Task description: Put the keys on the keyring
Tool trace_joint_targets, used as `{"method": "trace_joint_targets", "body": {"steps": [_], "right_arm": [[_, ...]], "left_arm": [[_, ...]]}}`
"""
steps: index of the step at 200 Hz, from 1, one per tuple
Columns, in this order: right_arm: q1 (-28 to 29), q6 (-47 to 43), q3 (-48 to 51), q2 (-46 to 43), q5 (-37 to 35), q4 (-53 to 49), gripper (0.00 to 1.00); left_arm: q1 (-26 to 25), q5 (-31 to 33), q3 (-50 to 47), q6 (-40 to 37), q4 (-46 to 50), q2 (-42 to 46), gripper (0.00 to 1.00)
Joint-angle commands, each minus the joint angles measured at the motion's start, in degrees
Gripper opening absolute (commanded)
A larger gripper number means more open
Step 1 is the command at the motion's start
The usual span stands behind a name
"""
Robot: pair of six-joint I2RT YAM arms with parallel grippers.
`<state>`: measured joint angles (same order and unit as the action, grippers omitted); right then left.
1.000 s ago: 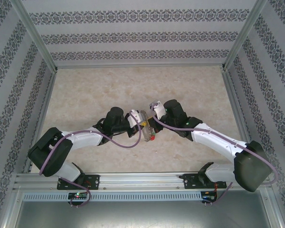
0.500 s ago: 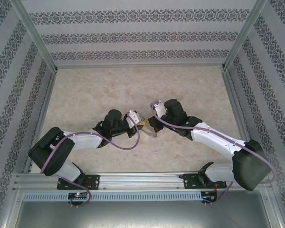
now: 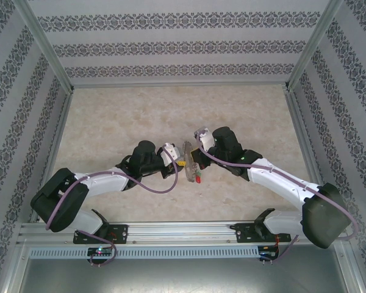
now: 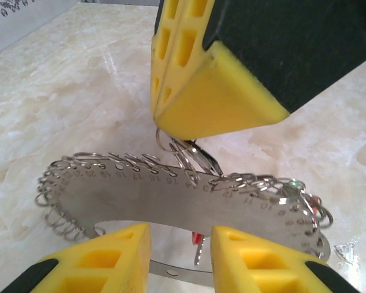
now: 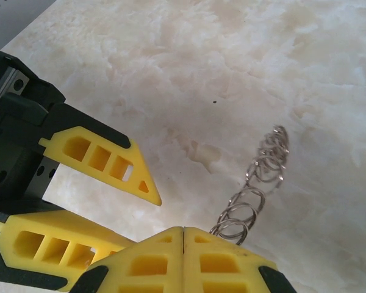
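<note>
The keyring (image 4: pixel 171 189) is a flat silvery loop with numbered holes and many small wire rings along its edge. It stands on edge above the table between my two grippers (image 3: pixel 188 162). My right gripper (image 5: pixel 183 235) is shut on its top edge; its yellow fingers (image 4: pixel 213 91) come down onto the small rings (image 5: pixel 256 183). My left gripper (image 4: pixel 180 244) is open just below the loop's inner edge, with nothing between its fingers. A red-headed key (image 3: pixel 196 179) hangs at the loop's near end and another shows through the left fingers' gap (image 4: pixel 198 238).
The marble-patterned table (image 3: pixel 110 116) has patterned walls on three sides and a metal rail (image 3: pixel 183 229) along the near edge. In the right wrist view the left gripper's open fingers (image 5: pixel 104 162) stand close at the left.
My left gripper has gone from shut to open. The keyring has swung back to stand edge-on between the grippers, with a red key hanging at its near end.
</note>
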<state>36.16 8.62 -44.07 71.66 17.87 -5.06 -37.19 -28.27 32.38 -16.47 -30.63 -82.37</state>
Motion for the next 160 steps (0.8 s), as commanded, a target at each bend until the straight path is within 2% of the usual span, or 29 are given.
{"method": "trace_joint_targets", "body": {"steps": [1,55,142,160], "right_arm": [[0.61,-1.19,-2.23,-1.05,1.02,0.5,0.0],[0.8,-1.72,-2.78,-0.93,1.96,0.09,0.0],[1.1,-2.12,-2.1,-0.91,2.05,0.14,0.0],[1.07,-2.22,-1.96,-0.82,1.97,0.2,0.0]], "left_arm": [[-1.26,-1.32,2.29,-1.55,3.22,1.31,0.33],[-1.75,0.26,4.12,-1.37,3.0,-0.55,0.33],[-1.85,0.04,6.26,-3.35,5.38,-2.76,0.26],[-1.86,0.79,5.84,-3.65,5.61,-2.0,0.28]]}}
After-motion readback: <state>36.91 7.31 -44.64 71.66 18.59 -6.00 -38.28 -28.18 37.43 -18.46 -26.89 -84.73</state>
